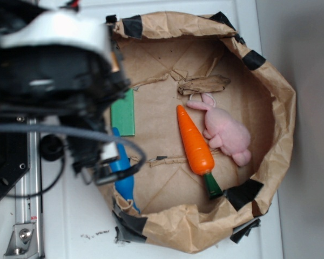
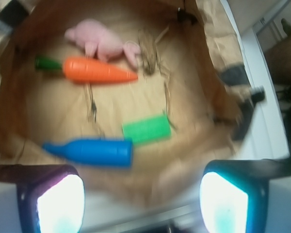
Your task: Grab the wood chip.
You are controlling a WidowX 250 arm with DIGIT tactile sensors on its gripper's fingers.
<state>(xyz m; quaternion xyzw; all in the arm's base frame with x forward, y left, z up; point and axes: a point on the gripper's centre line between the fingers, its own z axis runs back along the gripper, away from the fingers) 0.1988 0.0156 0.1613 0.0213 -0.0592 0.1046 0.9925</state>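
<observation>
Wrist view shows the pincer [image 2: 141,194] spread apart above the blue bottle [image 2: 89,152]; descending here risks snagging it rather than the wood chip [image 2: 149,57].

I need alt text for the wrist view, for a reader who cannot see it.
The open tool hangs at the near edge of a brown paper nest. Inside lie a blue bottle, a green block, an orange carrot and a pink bunny. The picture is blurred.
</observation>
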